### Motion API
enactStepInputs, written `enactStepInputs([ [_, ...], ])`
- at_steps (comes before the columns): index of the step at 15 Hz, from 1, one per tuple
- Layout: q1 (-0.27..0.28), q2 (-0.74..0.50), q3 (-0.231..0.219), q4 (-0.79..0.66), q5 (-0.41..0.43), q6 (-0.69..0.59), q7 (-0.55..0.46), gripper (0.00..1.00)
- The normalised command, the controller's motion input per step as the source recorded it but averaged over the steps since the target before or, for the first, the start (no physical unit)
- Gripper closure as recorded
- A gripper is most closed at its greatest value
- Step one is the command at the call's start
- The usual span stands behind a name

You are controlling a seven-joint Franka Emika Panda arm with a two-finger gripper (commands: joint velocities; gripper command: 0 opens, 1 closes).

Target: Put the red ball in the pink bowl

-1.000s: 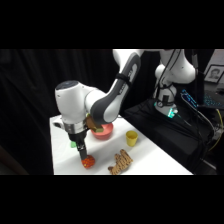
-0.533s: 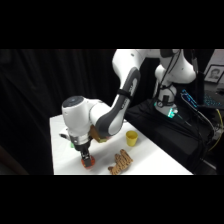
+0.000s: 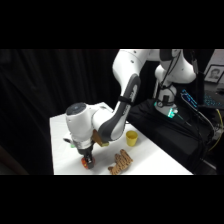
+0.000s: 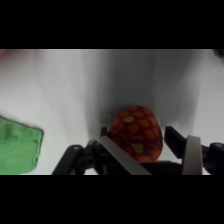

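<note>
The gripper [image 3: 87,159] is down at the table's [image 3: 62,130] near edge, its fingers [image 4: 118,159] set on either side of the red ball [image 4: 136,134], which fills the gap between them; they only flank it, and it is not yet clasped. In the side view the ball [image 3: 88,163] rests on the table right under the wrist. The pink bowl [image 3: 96,138] sits at one o'clock from the ball, hidden behind the arm's forearm. A small yellow cup [image 3: 131,138] stands at two o'clock, a ridged brown object [image 3: 121,162] at three o'clock, a green cloth [image 4: 18,151] between ten and eleven.
</note>
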Motion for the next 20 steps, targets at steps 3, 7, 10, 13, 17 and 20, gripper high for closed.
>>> enactStepInputs([
  [3,0.089,0.07,-0.088,0.10,-0.059,0.11,0.15,0.60],
  [7,0.102,-0.05,-0.092,0.00,-0.083,0.09,0.14,0.92],
  [10,0.057,-0.20,-0.051,-0.12,-0.081,-0.01,0.05,0.99],
  [13,0.012,-0.31,-0.015,-0.15,-0.068,-0.16,-0.03,0.96],
  [17,0.006,-0.42,-0.012,-0.18,-0.100,-0.33,-0.05,0.97],
  [20,-0.030,-0.44,0.024,-0.20,-0.112,-0.33,-0.09,0.97],
])
